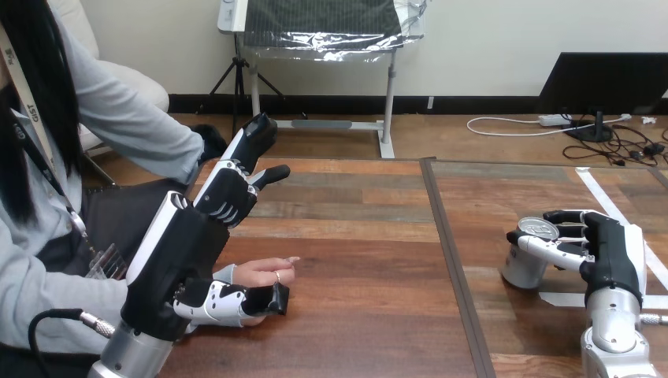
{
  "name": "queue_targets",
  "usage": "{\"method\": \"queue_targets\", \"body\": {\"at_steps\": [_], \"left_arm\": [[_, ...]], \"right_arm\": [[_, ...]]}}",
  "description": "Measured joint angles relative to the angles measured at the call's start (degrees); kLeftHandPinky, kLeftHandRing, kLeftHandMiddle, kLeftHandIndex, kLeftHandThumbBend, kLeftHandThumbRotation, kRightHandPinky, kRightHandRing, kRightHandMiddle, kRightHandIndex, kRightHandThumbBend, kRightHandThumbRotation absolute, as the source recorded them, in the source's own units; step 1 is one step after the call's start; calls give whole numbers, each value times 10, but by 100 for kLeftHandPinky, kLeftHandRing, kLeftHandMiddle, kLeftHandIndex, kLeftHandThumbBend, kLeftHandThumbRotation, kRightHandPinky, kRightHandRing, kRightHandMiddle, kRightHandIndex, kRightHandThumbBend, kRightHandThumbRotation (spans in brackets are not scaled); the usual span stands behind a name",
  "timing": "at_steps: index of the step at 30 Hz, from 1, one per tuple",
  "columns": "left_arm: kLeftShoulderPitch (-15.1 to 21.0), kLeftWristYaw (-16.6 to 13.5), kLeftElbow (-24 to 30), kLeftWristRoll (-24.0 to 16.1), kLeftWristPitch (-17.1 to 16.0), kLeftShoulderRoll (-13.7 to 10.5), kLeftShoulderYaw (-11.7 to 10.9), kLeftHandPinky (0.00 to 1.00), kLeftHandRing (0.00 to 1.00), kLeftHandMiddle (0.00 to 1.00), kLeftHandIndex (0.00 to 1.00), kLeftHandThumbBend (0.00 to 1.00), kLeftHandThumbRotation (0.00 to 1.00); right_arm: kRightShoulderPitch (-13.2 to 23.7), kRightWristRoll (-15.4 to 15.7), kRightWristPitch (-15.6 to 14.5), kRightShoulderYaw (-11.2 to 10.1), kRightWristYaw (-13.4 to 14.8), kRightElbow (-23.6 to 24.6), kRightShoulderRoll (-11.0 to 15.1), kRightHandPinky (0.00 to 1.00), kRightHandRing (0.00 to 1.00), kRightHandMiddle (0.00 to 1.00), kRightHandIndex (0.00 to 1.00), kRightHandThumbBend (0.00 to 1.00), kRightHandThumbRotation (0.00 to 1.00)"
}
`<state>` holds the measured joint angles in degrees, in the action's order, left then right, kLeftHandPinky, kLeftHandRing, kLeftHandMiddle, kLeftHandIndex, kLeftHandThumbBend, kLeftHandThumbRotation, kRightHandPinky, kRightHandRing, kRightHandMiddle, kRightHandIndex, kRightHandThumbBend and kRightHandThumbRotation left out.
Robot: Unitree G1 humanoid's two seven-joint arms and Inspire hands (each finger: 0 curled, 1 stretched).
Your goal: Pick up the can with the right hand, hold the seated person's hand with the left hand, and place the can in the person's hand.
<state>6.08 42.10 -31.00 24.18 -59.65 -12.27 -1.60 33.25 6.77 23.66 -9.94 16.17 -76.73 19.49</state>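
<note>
The can (523, 270) is seen on the worktop (362, 236) at the right, gripped by the right robot hand (606, 256), whose fingers and thumb are curled round it. The left robot hand (185, 252) is held open, fingers raised above the person's hand (264, 273), thumb just beside it.

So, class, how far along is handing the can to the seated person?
Done: the right hand has its fingers curled round the can, which seems to rest on the table. In hand: the left hand is raised above the person's hand, fingers straight, thumb along its near side; no hold yet. Left: grasp that hand, lift the can, carry it across, place it there.
</note>
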Motion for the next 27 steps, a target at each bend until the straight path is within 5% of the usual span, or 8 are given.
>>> {"method": "queue_targets", "body": {"at_steps": [27], "left_arm": [[0, -5, 0, -7, -1, 1, -1, 89, 100, 100, 99, 100, 51]], "right_arm": [[0, 3, 8, 6, -4, 0, 0, 33, 39, 54, 53, 83, 0]]}}
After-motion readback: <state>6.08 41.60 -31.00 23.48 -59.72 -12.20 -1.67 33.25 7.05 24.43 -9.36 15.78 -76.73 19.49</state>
